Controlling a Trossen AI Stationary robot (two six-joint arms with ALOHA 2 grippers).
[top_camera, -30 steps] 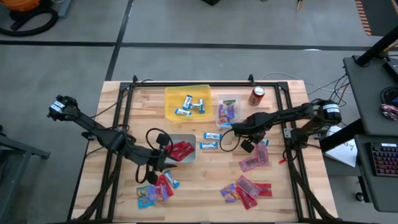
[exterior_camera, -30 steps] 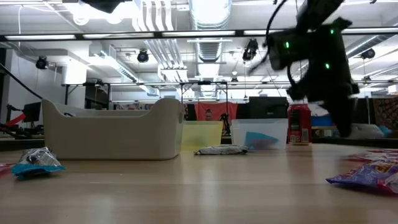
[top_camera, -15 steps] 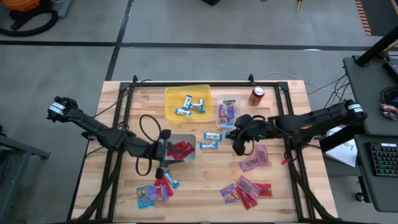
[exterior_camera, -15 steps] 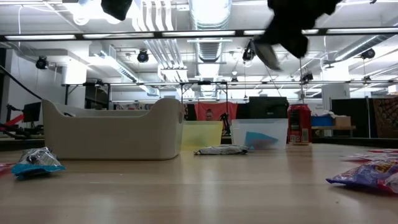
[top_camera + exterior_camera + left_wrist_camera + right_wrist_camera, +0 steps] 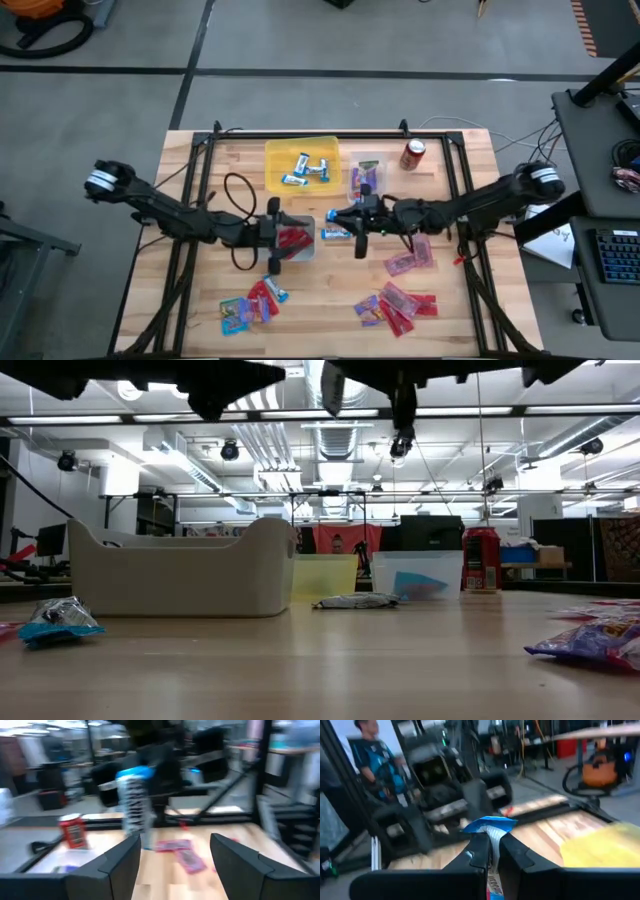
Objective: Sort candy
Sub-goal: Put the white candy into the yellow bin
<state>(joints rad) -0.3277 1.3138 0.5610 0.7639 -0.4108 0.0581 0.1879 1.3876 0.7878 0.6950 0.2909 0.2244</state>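
Observation:
My right gripper hangs level over the table's middle, shut on a blue-and-silver mini bar. My left gripper faces it, open, above the grey bin that holds red packets. The same bar shows straight ahead in the left wrist view, beyond my open left fingers. Loose candy lies on the table: two mini bars, pink packets, a mixed heap near the front and another at the front left. My right gripper pinches the mini bar between its two fingers. The bar's blue crimped end sticks out past the fingertips. The fingers lie level and point toward the table's left. The bar stands on end, lifted well clear of the table.
A yellow bin with mini bars and a clear bin with purple packets stand at the far middle, a red soda can to their right. Black frame rails run along both sides. A person stands beyond the table.
My right gripper has risen with the mini bar, tipped from pointing down to level, and gone toward the table's left. My left gripper has tipped up to level and come over the grey bin, so the two now face each other.

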